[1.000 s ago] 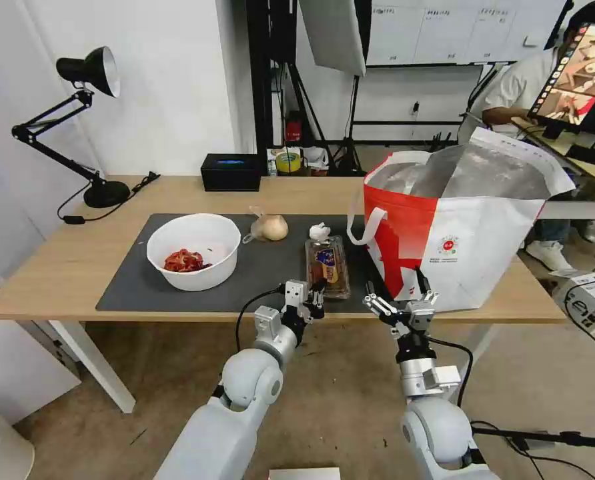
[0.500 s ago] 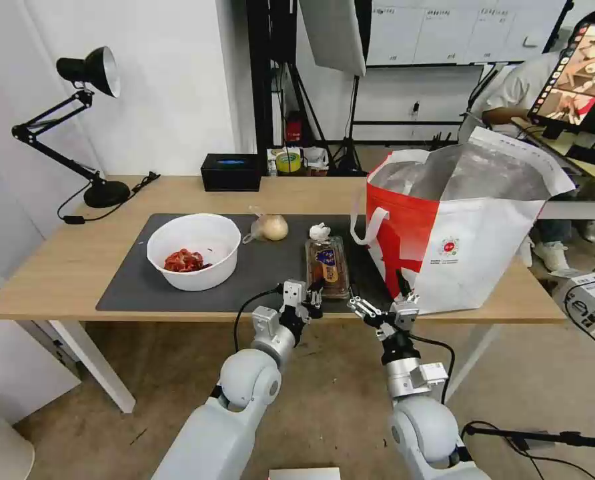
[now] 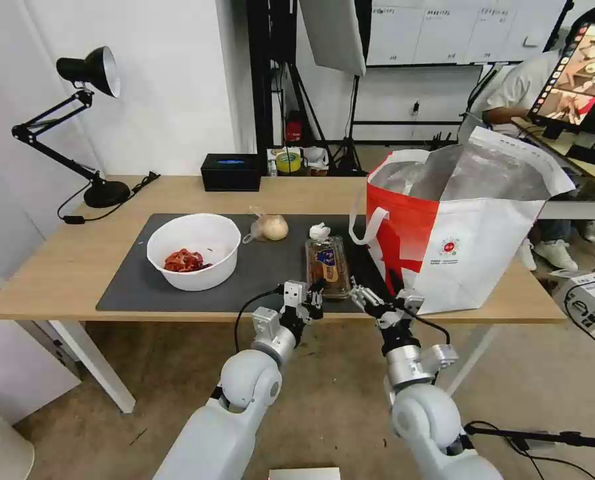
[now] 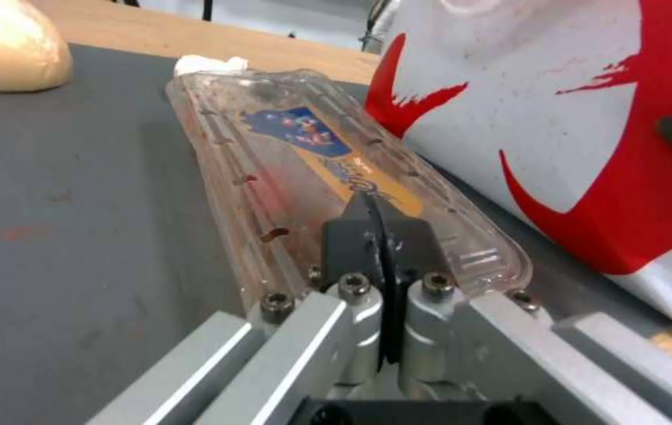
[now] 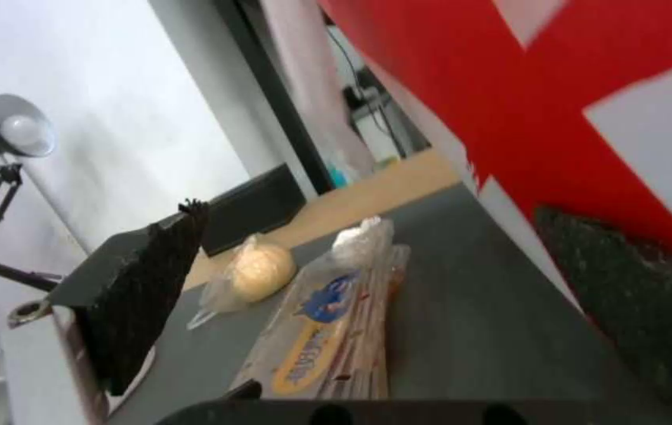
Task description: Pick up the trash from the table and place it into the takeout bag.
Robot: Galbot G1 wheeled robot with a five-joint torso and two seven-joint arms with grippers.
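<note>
On the table (image 3: 57, 273), a dark grey mat (image 3: 131, 283) carries the trash. A white bowl (image 3: 194, 235) with red scraps stands at its left. A clear bag with a yellowish lump (image 3: 271, 228) and a crumpled tissue (image 3: 319, 231) lie farther back. The clear plastic box (image 3: 327, 265) lies near the front edge, beside the takeout bag (image 3: 457, 227). My left gripper (image 3: 314, 297) is shut, its tips at the box's (image 4: 304, 147) near end. My right gripper (image 3: 385, 297) is open, between the box (image 5: 328, 330) and the takeout bag (image 5: 587, 118); its fingers (image 5: 147, 283) are wide apart.
A black desk lamp (image 3: 87, 73) stands at the table's back left and a black rectangular box (image 3: 231, 172) sits at the back edge. Stands, cables and a screen (image 3: 577, 80) fill the room behind. The bag's white handle (image 3: 367, 223) hangs towards the plastic box.
My right gripper has swung left from in front of the takeout bag towards the plastic box's near end. The left gripper has stayed where it was.
</note>
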